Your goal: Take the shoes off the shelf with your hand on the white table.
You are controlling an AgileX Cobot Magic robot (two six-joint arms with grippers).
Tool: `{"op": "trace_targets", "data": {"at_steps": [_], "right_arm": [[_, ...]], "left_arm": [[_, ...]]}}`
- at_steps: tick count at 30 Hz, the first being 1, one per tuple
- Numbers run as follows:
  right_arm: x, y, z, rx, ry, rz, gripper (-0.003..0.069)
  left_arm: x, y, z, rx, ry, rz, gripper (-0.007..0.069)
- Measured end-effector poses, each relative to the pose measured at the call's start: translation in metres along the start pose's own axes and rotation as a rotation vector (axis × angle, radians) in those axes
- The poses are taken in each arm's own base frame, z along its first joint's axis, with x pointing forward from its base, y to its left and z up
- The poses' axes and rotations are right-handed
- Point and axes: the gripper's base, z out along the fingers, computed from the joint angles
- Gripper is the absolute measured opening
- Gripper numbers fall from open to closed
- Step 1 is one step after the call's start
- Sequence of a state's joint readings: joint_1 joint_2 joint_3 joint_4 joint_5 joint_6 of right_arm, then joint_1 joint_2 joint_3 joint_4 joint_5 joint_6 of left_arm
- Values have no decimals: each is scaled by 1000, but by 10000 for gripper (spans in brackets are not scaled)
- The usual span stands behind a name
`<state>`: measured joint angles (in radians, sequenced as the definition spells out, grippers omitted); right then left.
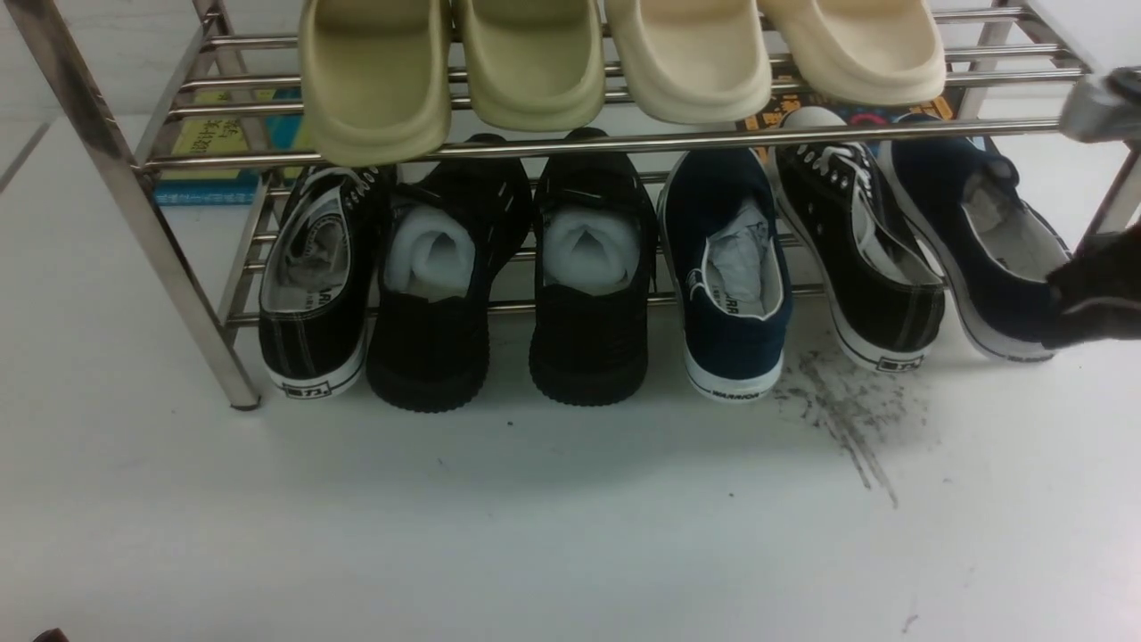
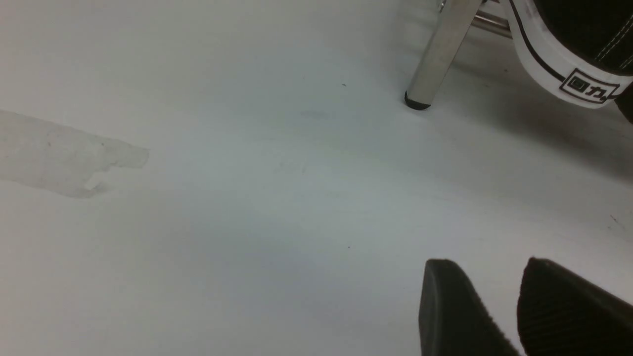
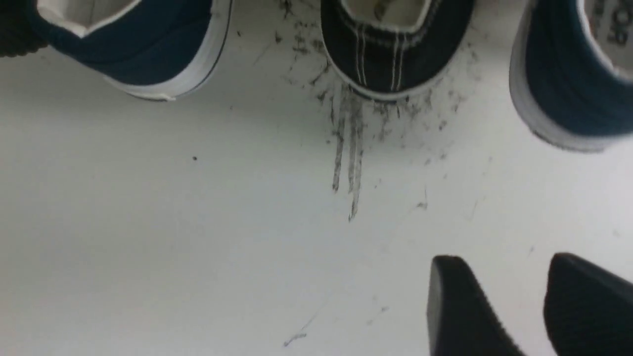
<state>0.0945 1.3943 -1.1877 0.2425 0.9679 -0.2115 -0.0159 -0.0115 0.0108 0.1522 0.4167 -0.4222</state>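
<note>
The navy shoes stand heel-out on the lower tier of the chrome shelf (image 1: 160, 232). One navy shoe (image 1: 733, 267) is right of centre, the other (image 1: 976, 236) is at the far right, and a black lace-up sneaker (image 1: 860, 259) stands between them. In the right wrist view both navy shoes (image 3: 143, 49) (image 3: 568, 74) show beyond my right gripper (image 3: 504, 258), which is open and empty over the white table (image 3: 198, 222). That gripper (image 1: 1083, 299) sits at the far-right shoe's heel in the front view. My left gripper (image 2: 489, 263) is open and empty near the shelf's leg (image 2: 437, 54).
Beige slippers (image 1: 535, 62) line the top tier. Two all-black shoes (image 1: 508, 267) and another black sneaker (image 1: 321, 276) fill the lower tier's left. Dark scuff marks (image 1: 847, 410) stain the table before the shoes. Books (image 1: 209, 152) lie behind the shelf.
</note>
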Motion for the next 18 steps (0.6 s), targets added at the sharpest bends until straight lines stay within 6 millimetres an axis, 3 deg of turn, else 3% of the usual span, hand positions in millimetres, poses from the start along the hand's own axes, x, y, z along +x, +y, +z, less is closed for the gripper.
{"op": "trace_targets", "data": {"at_steps": [4, 18], "right_arm": [[-16, -2, 22, 47, -30, -56, 348], [-44, -17, 67, 140, -211, -84, 357]], "left_arm": [[0, 0, 0, 0, 0, 0, 239], [0, 0, 0, 0, 0, 0, 239]]}}
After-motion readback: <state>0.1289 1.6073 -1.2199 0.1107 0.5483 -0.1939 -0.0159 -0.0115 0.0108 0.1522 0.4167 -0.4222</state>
